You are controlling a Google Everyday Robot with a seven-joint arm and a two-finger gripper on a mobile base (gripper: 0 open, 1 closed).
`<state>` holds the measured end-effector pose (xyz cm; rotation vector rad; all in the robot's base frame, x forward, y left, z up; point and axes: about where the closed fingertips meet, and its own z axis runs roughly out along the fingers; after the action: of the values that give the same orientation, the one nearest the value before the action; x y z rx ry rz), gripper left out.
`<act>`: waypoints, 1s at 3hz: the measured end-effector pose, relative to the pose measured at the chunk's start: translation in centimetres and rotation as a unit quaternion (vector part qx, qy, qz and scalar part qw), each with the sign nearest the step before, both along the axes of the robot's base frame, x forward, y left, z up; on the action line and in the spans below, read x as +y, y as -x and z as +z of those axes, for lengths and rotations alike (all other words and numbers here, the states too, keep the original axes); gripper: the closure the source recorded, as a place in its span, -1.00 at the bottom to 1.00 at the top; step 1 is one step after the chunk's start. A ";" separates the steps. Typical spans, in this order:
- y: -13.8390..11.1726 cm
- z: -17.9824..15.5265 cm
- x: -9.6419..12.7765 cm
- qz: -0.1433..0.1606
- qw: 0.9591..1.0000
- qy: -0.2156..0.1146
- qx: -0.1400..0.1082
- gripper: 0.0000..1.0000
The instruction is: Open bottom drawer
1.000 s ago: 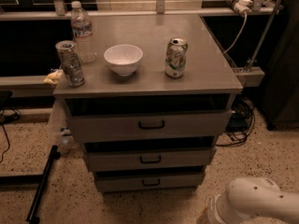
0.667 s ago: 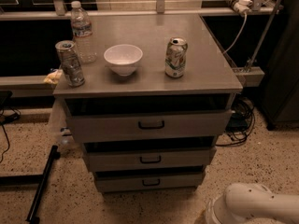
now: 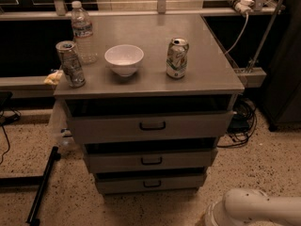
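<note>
Slightly lower than a second earlier, the white arm [image 3: 256, 210] sat in the lower right corner; nothing else had shifted. Its gripper lay outside the frame, so its state could not be told. The bottom drawer [image 3: 183, 182] looked closed, low in the centre beneath the table [image 3: 211, 74], its black handle [image 3: 151, 184] untouched. That thin bar sat close under the middle drawer [image 3: 188, 160], so a reach aimed slightly high could probably catch the wrong handle or slip off.
</note>
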<state>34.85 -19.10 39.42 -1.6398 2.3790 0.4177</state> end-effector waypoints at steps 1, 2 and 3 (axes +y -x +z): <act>-0.1 -4.2 -0.1 0.015 1.000 0.008 -0.006 1.00; -1.4 -9.0 0.9 0.020 0.999 -0.020 -0.035 1.00; -3.7 -12.2 1.5 0.023 0.994 -0.069 -0.081 1.00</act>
<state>38.56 -17.57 27.23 -1.6036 2.1499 0.4281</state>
